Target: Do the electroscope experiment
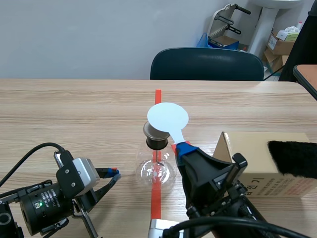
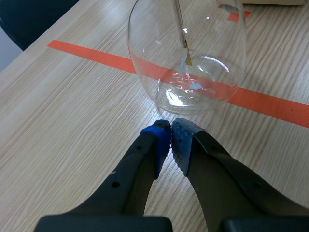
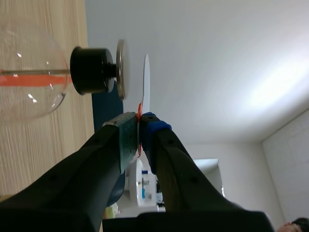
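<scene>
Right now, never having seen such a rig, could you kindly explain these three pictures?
This is a robot with two black arms. One picture looks from between them over the table; the others come from wrist cameras. On the table stands a glass flask with a black stopper and metal plate on top. The right tool is shut on the handle of a white disc, held just off the plate. The left tool is shut on nothing, beside the flask. A cardboard box carries a black cloth.
</scene>
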Robot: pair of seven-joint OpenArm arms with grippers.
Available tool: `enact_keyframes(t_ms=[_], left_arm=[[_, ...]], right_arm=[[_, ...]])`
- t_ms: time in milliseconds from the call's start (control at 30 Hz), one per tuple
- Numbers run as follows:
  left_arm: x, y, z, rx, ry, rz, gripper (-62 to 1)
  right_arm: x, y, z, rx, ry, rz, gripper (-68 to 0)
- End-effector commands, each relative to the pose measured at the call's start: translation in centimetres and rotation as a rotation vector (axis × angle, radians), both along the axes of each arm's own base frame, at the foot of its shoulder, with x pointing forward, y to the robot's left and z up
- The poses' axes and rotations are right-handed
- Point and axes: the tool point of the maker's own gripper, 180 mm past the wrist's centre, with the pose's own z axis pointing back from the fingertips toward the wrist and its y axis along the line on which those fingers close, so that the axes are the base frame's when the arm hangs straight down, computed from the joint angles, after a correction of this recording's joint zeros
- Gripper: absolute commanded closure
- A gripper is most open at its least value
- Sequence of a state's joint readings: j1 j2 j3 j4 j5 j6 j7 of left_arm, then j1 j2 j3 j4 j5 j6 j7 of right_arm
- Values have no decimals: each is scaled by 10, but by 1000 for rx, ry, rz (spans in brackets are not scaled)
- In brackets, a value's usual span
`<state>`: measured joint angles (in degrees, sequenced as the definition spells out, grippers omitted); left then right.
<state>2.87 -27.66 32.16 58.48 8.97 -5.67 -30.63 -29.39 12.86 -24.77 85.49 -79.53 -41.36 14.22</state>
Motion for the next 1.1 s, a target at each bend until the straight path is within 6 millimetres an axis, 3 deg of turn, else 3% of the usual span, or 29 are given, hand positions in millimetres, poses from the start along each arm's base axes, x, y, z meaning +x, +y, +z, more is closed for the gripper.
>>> enact_keyframes(t_ms=[0, 500, 1067], left_arm=[[3, 0, 6, -13, -19, 1, -55], [3, 0, 6, -13, -19, 1, -55], [3, 0, 6, -13, -19, 1, -55]], right_arm=[[9, -7, 22, 33, -92, -37, -18], [31, -61, 22, 69, -71, -361, -18], [33, -69, 21, 74, -68, -403, -18]])
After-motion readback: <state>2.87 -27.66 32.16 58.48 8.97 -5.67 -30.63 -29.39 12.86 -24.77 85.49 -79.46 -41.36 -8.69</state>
